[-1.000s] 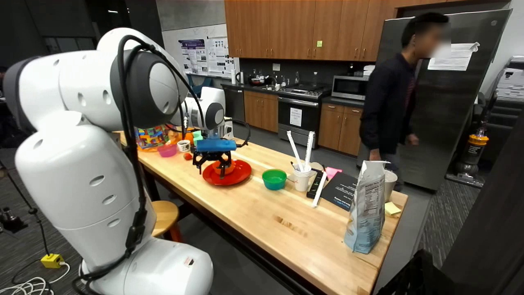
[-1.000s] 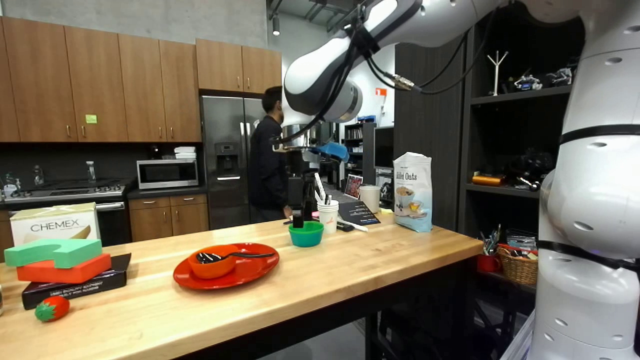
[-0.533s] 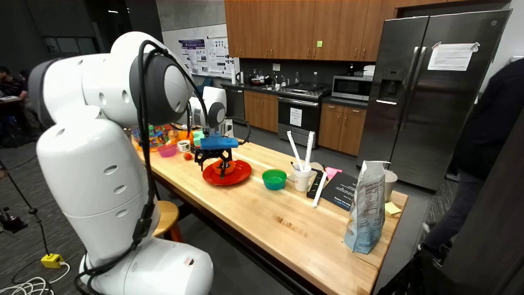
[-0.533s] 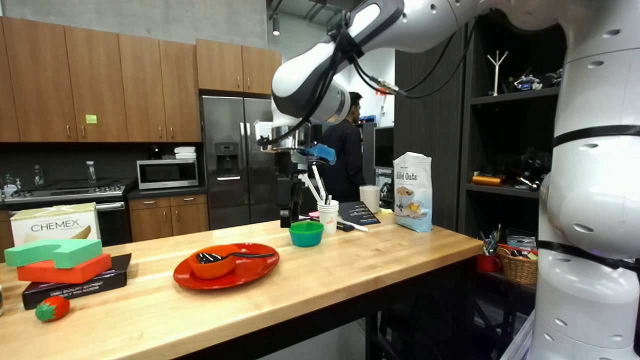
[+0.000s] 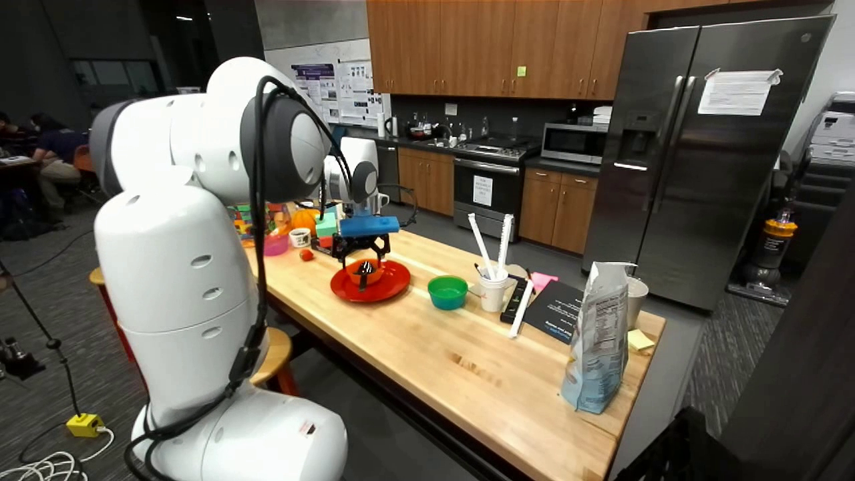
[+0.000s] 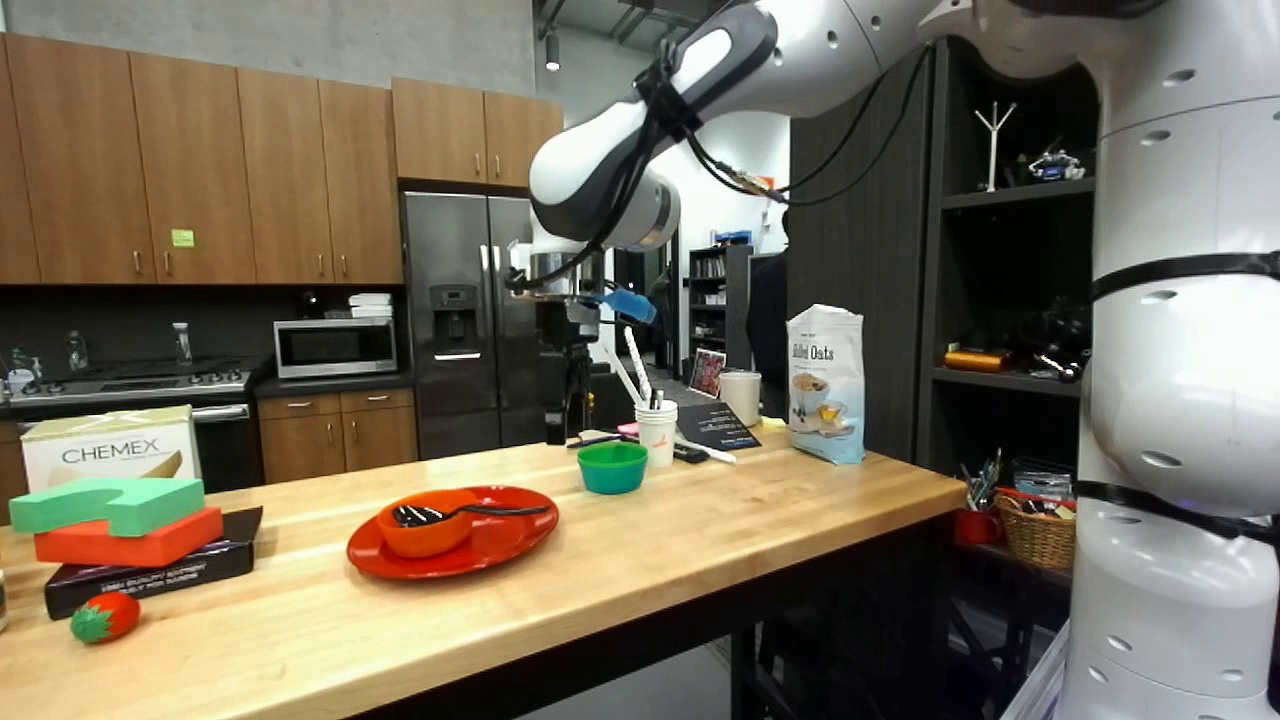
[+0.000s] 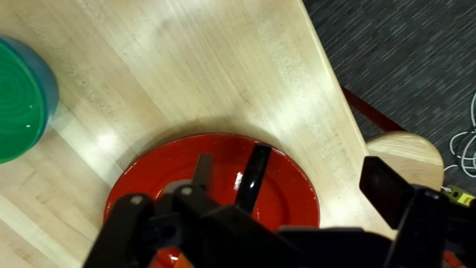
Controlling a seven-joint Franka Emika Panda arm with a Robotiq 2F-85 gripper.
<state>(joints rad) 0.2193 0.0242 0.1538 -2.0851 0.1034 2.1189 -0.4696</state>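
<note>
My gripper [image 5: 364,260] hangs in the air with its jaws wide apart and holds nothing. In an exterior view it overlaps an orange bowl [image 6: 425,540], which sits on a red plate [image 6: 510,540]. A black utensil [image 6: 508,510] rests with its head in the bowl and its handle across the plate. Between the two spread fingers [image 7: 386,193] in the wrist view, the utensil's handle and part of the plate show below; the bowl is mostly hidden there. To one side stands a green bowl [image 7: 18,96], apart from the gripper.
Beyond the green bowl are a white cup [image 6: 657,435] with white sticks and an oats bag [image 6: 828,385]. At the opposite end lie a toy strawberry [image 6: 105,617], foam blocks [image 6: 130,535] and a Chemex box [image 6: 110,450]. A stool [image 7: 405,160] stands by the table edge.
My gripper, staying open, has shifted rightward and slightly up in an exterior view, leftward in both terms of the bowls' opposite viewpoint. The walking person has moved off past the fridge. The tabletop objects have stayed put.
</note>
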